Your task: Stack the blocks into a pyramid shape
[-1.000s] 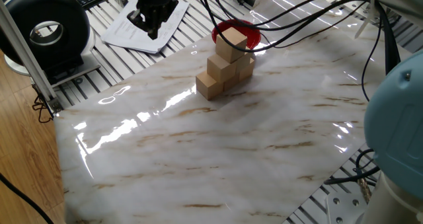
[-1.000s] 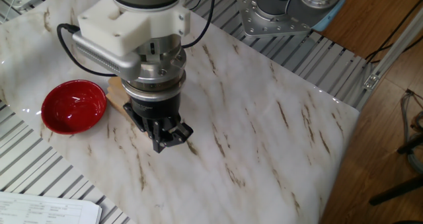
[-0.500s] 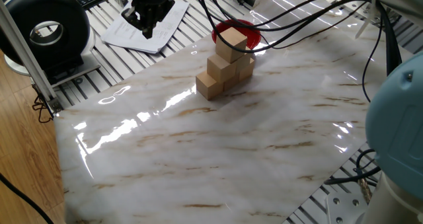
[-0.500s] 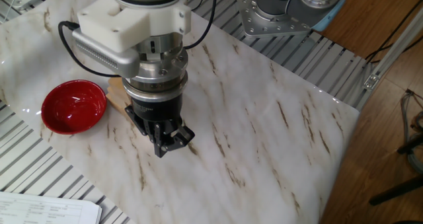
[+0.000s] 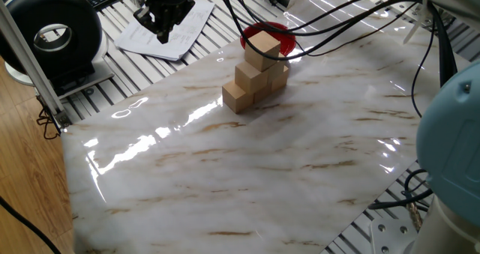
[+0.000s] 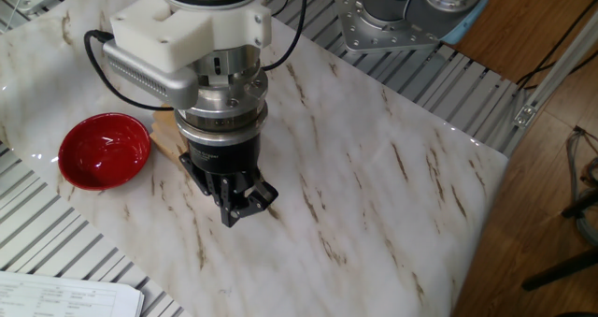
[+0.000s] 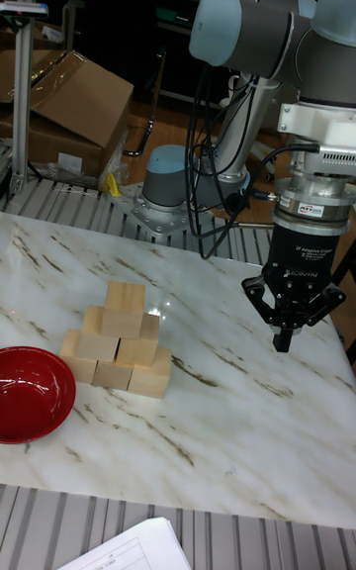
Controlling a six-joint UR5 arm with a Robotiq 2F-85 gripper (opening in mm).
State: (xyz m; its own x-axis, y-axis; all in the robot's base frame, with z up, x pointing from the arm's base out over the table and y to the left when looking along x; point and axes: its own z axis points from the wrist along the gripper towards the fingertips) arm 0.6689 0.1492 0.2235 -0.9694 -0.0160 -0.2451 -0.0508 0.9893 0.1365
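Observation:
The blocks [image 5: 253,73] stand stacked as a pyramid of tan wooden cubes on the marble table, with one cube [image 5: 262,44] on top. In the tall fixed view the pyramid [image 7: 114,340] shows three tiers beside the red bowl [image 7: 30,392]. My gripper [image 7: 284,337] hangs well to the right of it, above the table, shut with nothing between its fingers. In one fixed view the gripper [image 5: 163,35] is up at the far left, off the marble. In the other fixed view the gripper [image 6: 241,209] hides most of the blocks; only a tan edge [image 6: 163,135] shows.
The red bowl [image 5: 268,34] sits right behind the pyramid, also [image 6: 105,149]. Sheets of paper [image 5: 142,38] lie on the slatted frame beside the marble. Black cables [image 5: 337,22] hang over the far side. A round black device [image 5: 52,37] stands at the left corner.
The gripper has drifted further away from the pyramid, toward the paper side of the table. The blocks and the bowl have not moved.

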